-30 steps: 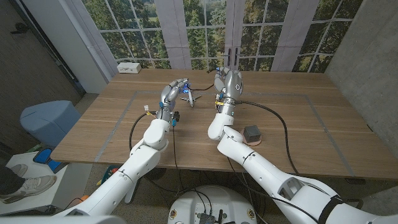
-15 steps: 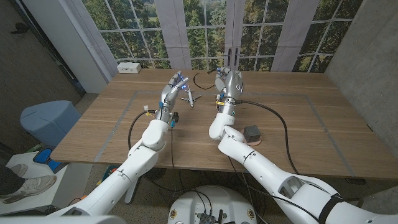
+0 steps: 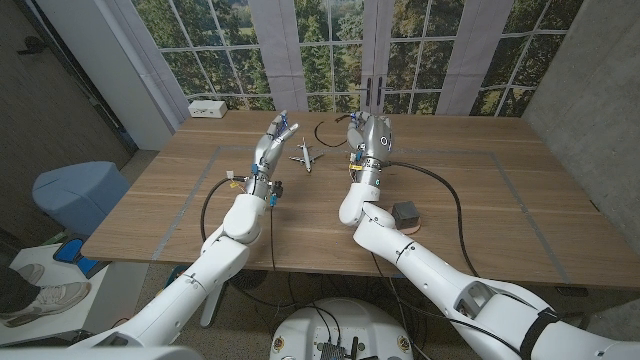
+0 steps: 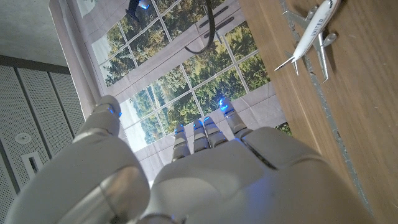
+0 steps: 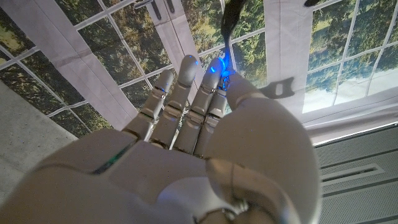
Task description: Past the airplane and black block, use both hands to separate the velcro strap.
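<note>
One airplane (image 3: 306, 156) between raised hands

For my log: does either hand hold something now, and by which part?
The right hand pinches the black velcro strap by one end at its fingertips; the left hand seems to hold nothing.

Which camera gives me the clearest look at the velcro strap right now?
Head view: the velcro strap curves as a thin dark loop from the right hand, past the airplane. Left wrist view catches a curved piece against the windows; right wrist view only its end above the fingers.

Even indoor light, sharp, slight wide-angle distortion
</note>
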{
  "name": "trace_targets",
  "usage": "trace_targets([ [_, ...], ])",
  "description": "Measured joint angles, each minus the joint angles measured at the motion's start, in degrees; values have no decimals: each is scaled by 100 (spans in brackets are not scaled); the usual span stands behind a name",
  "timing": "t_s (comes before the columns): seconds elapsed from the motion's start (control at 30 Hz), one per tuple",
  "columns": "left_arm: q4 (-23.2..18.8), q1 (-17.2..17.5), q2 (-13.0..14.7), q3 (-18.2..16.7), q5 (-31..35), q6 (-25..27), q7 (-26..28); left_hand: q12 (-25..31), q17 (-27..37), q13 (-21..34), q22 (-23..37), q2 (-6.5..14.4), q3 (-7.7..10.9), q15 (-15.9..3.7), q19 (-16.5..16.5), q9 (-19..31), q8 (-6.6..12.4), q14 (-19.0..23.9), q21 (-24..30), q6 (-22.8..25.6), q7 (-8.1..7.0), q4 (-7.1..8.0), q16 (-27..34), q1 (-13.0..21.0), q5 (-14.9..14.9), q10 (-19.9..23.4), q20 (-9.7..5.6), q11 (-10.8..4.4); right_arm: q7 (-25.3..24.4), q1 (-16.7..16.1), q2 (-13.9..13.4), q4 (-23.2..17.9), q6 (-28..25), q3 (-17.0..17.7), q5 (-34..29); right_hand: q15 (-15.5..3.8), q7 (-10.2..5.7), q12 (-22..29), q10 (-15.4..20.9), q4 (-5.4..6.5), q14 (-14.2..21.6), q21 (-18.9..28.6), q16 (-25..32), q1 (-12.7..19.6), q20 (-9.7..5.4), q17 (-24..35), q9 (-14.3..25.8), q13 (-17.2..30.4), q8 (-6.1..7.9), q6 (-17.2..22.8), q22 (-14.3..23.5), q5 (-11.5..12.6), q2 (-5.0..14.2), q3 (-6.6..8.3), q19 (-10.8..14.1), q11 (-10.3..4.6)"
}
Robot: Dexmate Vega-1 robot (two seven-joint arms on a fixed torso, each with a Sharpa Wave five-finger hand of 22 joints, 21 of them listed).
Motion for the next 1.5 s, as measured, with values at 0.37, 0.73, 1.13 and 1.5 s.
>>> trace_targets([
  [0.37,347,-59,-109,-90,-388,-541,-414,0,-32,-233,1,566,7,0,36,-8,-21,-160,-171,28,59,358,28,-612,0,-61,-134,-62,581,3,-271,-504,-1013,-249,174,0,-52,-42,-93,-8,1,77,-107,-82,-38,0,0,24,-36,-53,-29,-1,8,87,123,-30],
  [0.73,514,-63,-207,-187,-649,-913,-665,42,-57,-340,-24,959,213,0,76,-7,-21,-160,-314,92,390,731,73,-1000,71,-81,-173,-42,1384,123,-515,-1040,-2226,-503,305,11,-81,-65,-145,-8,-51,100,-213,-111,-38,-9,-1,51,-77,-82,-53,-3,37,135,123,-21],
  [1.13,545,15,-293,-273,-738,-1050,-711,45,-84,-367,-10,979,776,22,220,-7,-21,-138,-357,150,550,1087,112,-1020,204,-28,-213,11,2125,355,-718,-1413,-3329,-798,455,16,-116,-65,-170,4,-57,141,-335,-181,-38,-21,27,104,-80,-118,-55,-5,31,194,123,-37],
  [1.5,393,134,-309,-334,-734,-1036,-625,45,-83,-366,-26,979,971,21,241,-6,-21,-138,-379,129,570,1146,112,-1021,204,-28,-194,10,2601,578,-859,-1598,-4154,-1063,623,82,-201,-204,-351,-31,-285,183,-866,-202,-80,-400,27,38,-170,-273,-54,-5,52,332,80,-43],
])
